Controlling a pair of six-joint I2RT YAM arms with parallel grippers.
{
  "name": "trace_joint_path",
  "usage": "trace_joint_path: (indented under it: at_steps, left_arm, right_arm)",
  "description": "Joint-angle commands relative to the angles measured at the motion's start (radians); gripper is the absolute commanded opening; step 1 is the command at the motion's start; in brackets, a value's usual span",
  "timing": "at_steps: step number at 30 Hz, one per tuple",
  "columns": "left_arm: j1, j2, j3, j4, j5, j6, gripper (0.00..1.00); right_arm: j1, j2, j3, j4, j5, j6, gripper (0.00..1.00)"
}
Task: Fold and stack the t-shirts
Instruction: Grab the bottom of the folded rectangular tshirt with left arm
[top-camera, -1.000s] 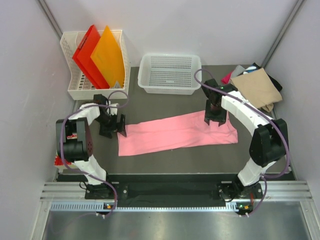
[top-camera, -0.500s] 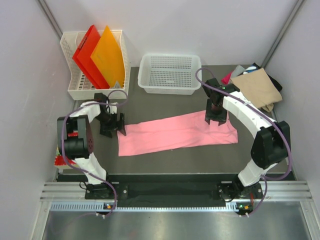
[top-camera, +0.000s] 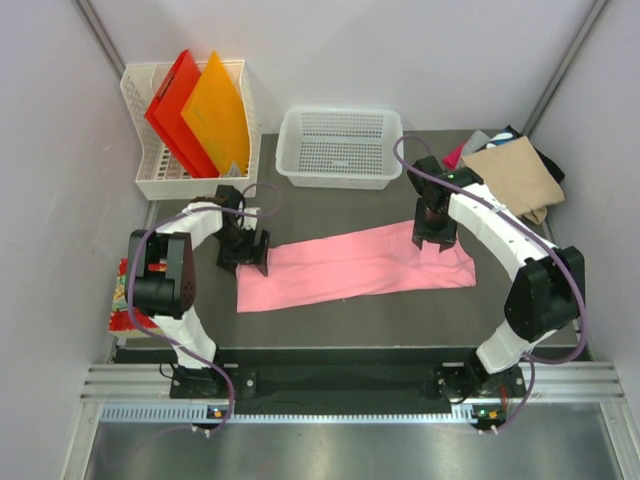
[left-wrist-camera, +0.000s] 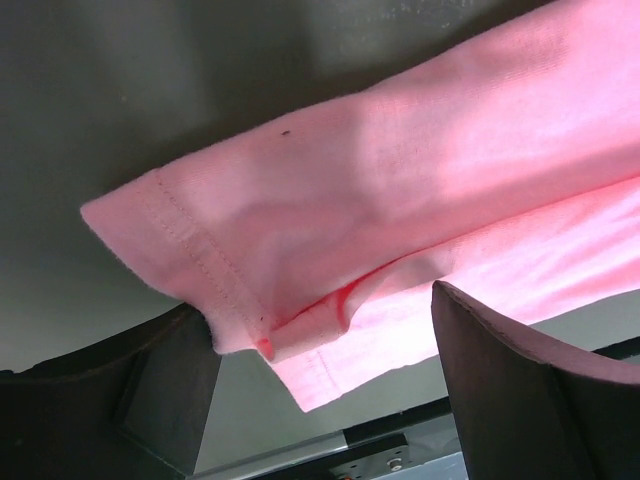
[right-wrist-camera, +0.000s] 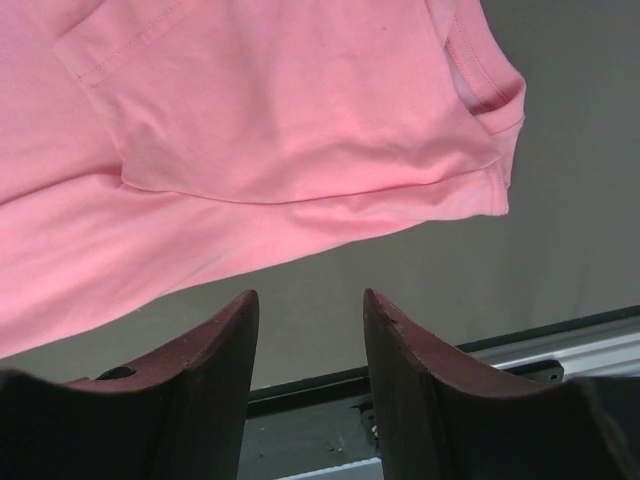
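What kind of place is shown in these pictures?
Probably a robot laboratory test cell, not a home: plain white walls enclose a dark table, the left arm and right arm are bolted to a metal rail, and a pink t-shirt lies spread out.

the top camera looked steeply down from above and behind the arm bases, taking in the whole counter (top-camera: 350, 310). the left wrist camera sat very close to the hemmed end of the pink t-shirt (left-wrist-camera: 400, 170), its jaws along the bottom edge. the right wrist camera looked from slightly farther at the opposite end. all three shared that shirt.
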Motion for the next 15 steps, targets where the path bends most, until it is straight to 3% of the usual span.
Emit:
trace_joint_path:
  at_steps: [1, 7, 10, 14, 15]
  left_arm:
    - [0.000, 0.061, -0.026, 0.068, 0.015, -0.007, 0.87]
    - [0.001, 0.057, -0.027, 0.071, 0.008, -0.012, 0.82]
    - [0.006, 0.061, -0.026, 0.071, 0.003, -0.012, 0.67]
    - [0.013, 0.066, -0.024, 0.074, -0.008, -0.016, 0.35]
    - [0.015, 0.066, -0.026, 0.076, -0.011, -0.019, 0.16]
  right_arm:
    - [-0.003, -0.056, 0.018, -0.017, 0.024, 0.014, 0.47]
    - [-0.003, -0.057, 0.023, -0.025, 0.033, 0.011, 0.46]
    - [-0.003, -0.056, 0.021, -0.028, 0.031, 0.007, 0.46]
    - [-0.005, -0.054, 0.016, -0.034, 0.033, 0.001, 0.46]
    - [-0.005, -0.051, 0.016, -0.034, 0.034, 0.000, 0.46]
